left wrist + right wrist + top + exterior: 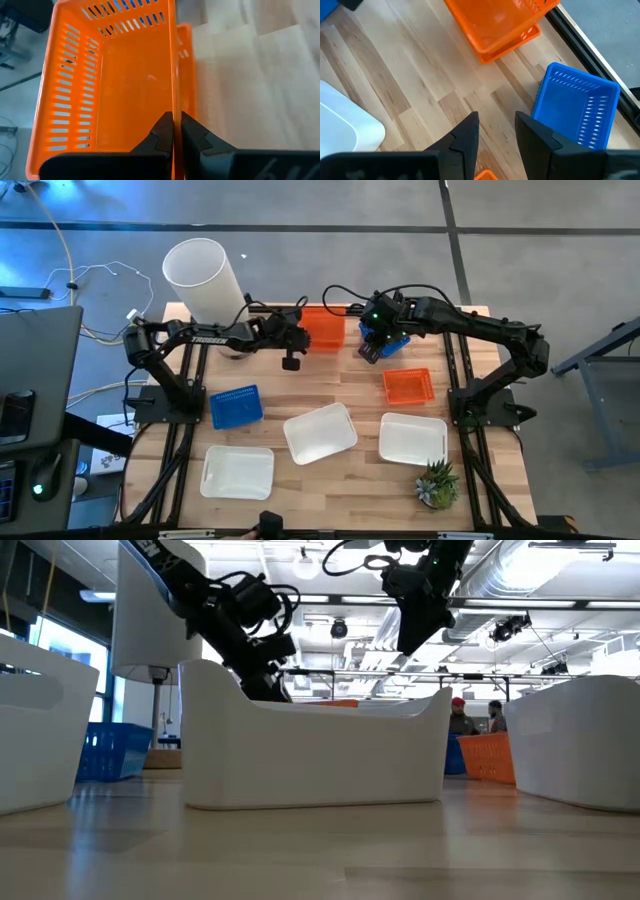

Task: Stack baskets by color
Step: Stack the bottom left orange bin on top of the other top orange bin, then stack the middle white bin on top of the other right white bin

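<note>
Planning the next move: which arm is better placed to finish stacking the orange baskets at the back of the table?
Left, probably. The left claw is shut on the orange basket's wall, which sits over a second orange one. The right claw is open above bare wood near a blue basket.

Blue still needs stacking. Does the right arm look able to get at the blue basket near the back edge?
Probably yes: the right gripper hangs jaws open beside the blue basket, whose rim is uncovered.
</note>
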Action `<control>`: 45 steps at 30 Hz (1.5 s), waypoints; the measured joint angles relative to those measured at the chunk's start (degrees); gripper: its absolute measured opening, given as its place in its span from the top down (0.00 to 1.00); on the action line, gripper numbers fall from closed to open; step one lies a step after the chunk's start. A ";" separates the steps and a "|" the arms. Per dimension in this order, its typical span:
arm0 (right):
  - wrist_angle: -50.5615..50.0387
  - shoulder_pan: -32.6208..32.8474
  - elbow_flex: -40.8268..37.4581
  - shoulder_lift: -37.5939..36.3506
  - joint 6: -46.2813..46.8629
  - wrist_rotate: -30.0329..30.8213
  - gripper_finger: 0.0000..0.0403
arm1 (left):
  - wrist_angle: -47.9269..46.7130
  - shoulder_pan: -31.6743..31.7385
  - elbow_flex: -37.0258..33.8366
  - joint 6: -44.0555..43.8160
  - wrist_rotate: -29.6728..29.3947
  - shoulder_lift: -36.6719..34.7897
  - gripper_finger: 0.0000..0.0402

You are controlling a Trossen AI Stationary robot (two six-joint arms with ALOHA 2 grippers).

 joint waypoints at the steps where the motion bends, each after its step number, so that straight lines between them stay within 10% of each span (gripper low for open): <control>1: 0.01 0.00 0.00 0.00 0.00 0.00 0.72 | 0.33 0.24 0.02 0.22 0.00 0.31 1.00; 19: 0.11 0.00 0.00 0.00 0.00 0.00 0.72 | 1.12 1.52 0.02 2.44 0.96 3.61 0.99; 45: 0.12 2.19 0.00 0.00 0.00 -0.59 0.72 | -8.40 -0.87 6.64 -3.55 -0.41 3.13 0.61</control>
